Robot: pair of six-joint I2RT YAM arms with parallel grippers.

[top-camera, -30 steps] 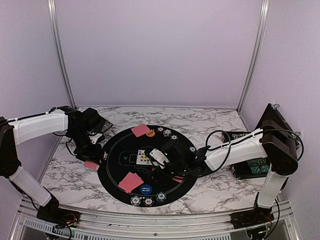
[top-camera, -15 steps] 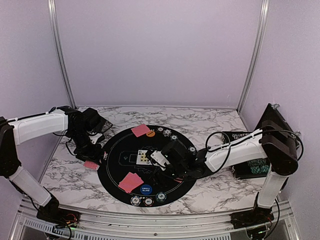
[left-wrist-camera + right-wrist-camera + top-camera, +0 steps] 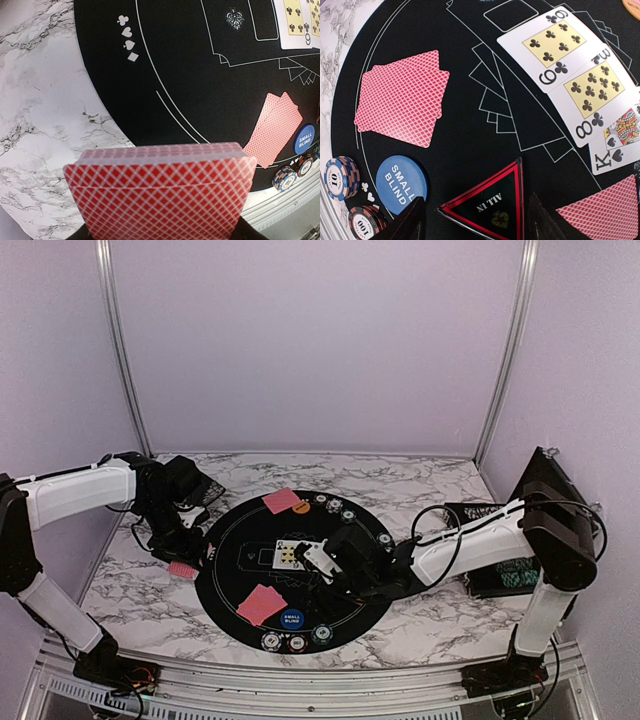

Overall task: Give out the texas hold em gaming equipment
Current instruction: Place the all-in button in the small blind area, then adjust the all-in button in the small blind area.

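Right end effector [image 3: 475, 222], released, straddles the triangular marker [image 3: 490, 202], apparently set down mid-counter; left end effector [image 3: 178, 558] clenches the deck [image 3: 160, 200] near the counter's left edge. Next: lift straight clear, nudging nothing.

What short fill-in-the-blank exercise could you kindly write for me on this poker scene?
1. The left gripper is shut on a deck of ___-backed cards.
2. The blue button reads SMALL ___.
3. The triangular marker between the fingers of the open right gripper reads ALL ___.
Missing words: red; BLIND; IN.
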